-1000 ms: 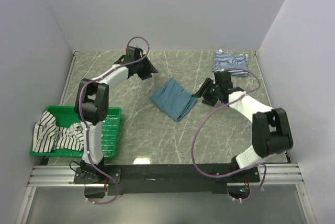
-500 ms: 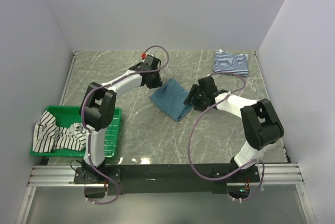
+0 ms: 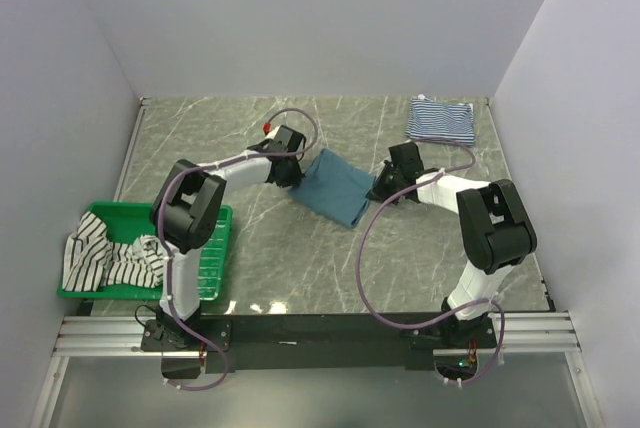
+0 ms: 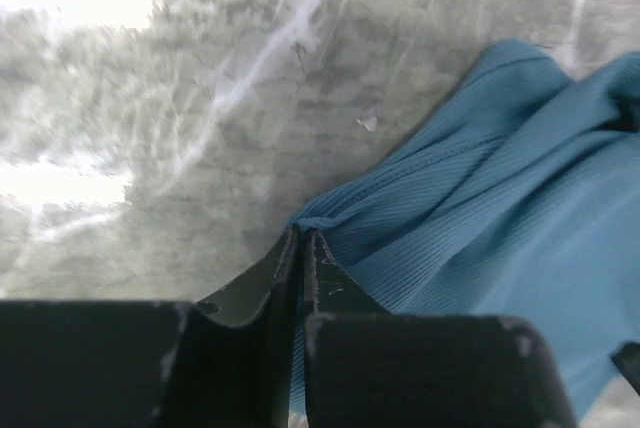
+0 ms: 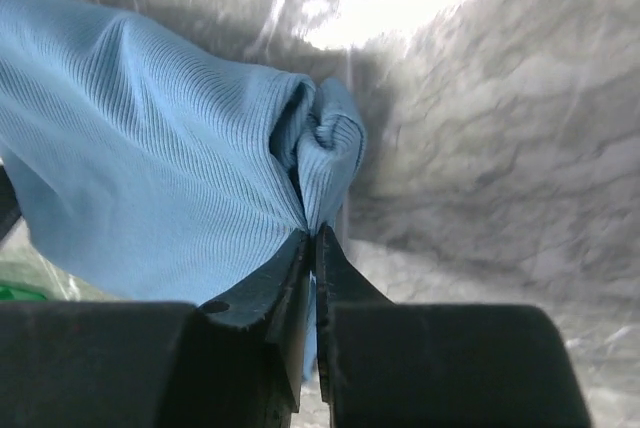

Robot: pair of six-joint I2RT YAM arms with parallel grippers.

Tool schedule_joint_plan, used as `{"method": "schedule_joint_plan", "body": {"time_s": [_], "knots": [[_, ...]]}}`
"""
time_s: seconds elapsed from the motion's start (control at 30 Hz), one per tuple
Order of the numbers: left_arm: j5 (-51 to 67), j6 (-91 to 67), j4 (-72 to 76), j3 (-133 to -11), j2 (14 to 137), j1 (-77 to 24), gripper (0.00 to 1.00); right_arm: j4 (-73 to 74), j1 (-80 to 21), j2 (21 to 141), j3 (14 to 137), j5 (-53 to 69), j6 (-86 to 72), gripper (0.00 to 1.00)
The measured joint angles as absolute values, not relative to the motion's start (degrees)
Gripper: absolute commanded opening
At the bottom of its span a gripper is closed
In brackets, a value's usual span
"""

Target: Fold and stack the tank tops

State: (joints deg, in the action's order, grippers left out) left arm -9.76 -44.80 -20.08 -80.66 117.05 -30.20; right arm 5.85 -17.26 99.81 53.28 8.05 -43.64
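— What are the hands doing?
— The left hand [image 4: 301, 233] is clenched on the left edge of the teal tank top [image 4: 520, 198]. The right hand [image 5: 311, 233] pinches a bunched fold at its right edge. The top lies on the middle of the table [image 3: 300, 268], between them.
— And the other tops?
— The navy-striped tank top [image 3: 440, 121] lies folded at the far right corner. The black-and-white striped tank top [image 3: 105, 256] sits crumpled in the green basket [image 3: 212, 248] at the near left, spilling over its left rim.

A plain teal-blue tank top [image 3: 335, 188], a finely navy-and-white striped tank top [image 3: 441, 121], a broadly black-and-white striped tank top [image 3: 105, 258], a green basket [image 3: 216, 246], a grey, white-veined bench [image 3: 300, 263].
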Motion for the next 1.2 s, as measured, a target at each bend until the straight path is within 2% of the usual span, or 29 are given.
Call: {"method": "schedule_joint_plan", "body": {"time_s": [0.13,0.17,0.23,0.27,0.37,0.47,0.8,0.9,1.1,1.13,1.17,1.2], "knots": [[-7.42,-48.75,-14.50,-74.26,113.89,-30.50,0.05,3.84,-15.31,100.68,53.28,10.66,-42.46,0.16],[-6.92,-49.54,-13.54,-72.97,113.21,-30.68,0.05,3.20,-14.94,100.99,53.28,11.44,-42.04,0.27],[-6.04,-51.35,-12.10,-70.76,111.94,-31.38,0.07,2.55,-13.85,101.45,53.41,12.56,-41.25,0.39],[-5.78,-52.07,-11.70,-69.87,111.35,-31.81,0.09,2.55,-13.43,101.62,53.63,12.99,-40.73,0.49],[-5.78,-53.58,-12.21,-68.20,109.86,-32.86,0.16,2.44,-12.93,101.58,54.57,14.00,-39.31,0.60],[-5.91,-54.04,-14.96,-67.77,108.53,-32.95,0.23,2.96,-12.86,100.66,54.68,13.98,-38.04,0.66],[-6.79,-53.01,-21.37,-68.90,107.28,-31.09,0.26,2.92,-13.15,99.79,53.98,14.83,-33.78,0.66],[-6.26,-52.38,-22.11,-68.88,106.56,-31.18,0.27,2.07,-13.41,100.99,54.08,15.07,-33.12,0.62],[-3.81,-51.13,-19.53,-68.62,102.76,-31.20,0.32,0.45,-14.48,102.32,54.26,16.01,-32.45,0.45],[-3.40,-50.96,-18.79,-68.62,102.56,-31.20,0.34,0.40,-14.81,102.69,54.52,16.08,-32.36,0.41],[-2.87,-50.63,-17.82,-68.62,102.52,-31.20,0.35,0.36,-15.09,103.22,54.92,16.14,-32.21,0.30],[-2.28,-50.39,-16.84,-68.55,102.52,-31.20,0.38,0.40,-15.33,103.61,55.29,16.14,-31.97,0.27]]}}
